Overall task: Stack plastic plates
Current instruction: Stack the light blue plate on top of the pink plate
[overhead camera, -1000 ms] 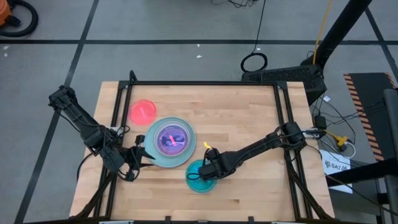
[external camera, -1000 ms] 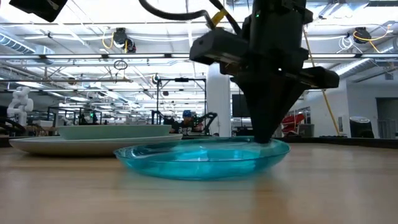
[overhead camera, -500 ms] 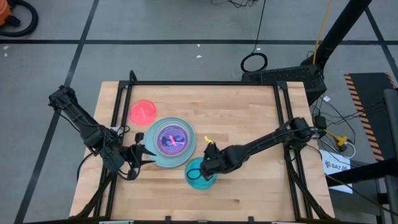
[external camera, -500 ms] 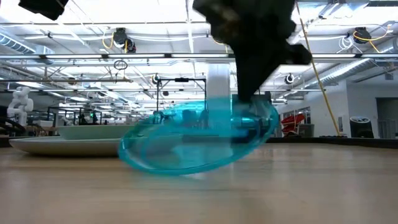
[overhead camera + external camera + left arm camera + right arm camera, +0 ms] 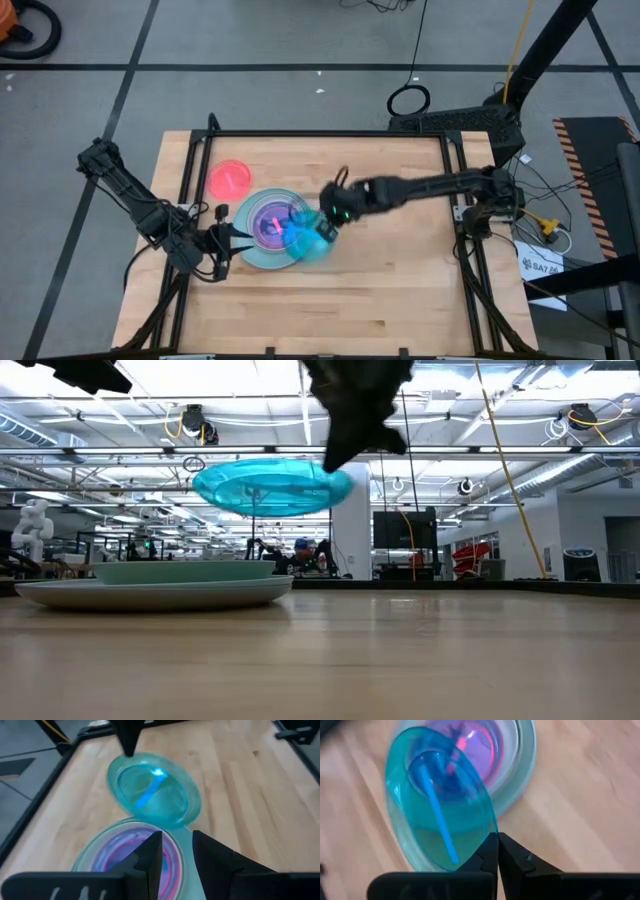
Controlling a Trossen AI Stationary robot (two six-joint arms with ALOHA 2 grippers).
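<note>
My right gripper (image 5: 326, 225) is shut on a small translucent teal plate (image 5: 302, 242), which is in the air over the right part of the plate stack (image 5: 262, 222). The stack has large pale plates at the bottom (image 5: 150, 592) and small plates on top that look purple and pink (image 5: 131, 854). It rests flat on the table. A pink-red small plate (image 5: 231, 178) lies alone on the table beyond the stack. My left gripper (image 5: 228, 242) is open and empty, high above the table at the stack's left edge. My right gripper pinches the teal plate's rim (image 5: 489, 831) between its two fingers, on the side toward the table's right. The fingers come from the right, slanting down. The plate is lifted clear (image 5: 270, 487), nearly level, well above the stack.
Bare wooden table top (image 5: 400, 290) lies to the right of and in front of the stack. A black frame (image 5: 320, 134) runs along the table's far edge and its sides.
My right gripper has lifted the teal plate off the table in front of the stack. The plate first tipped up on its left edge. It has then gone up and toward the far edge, and is now nearly level above the stack.
</note>
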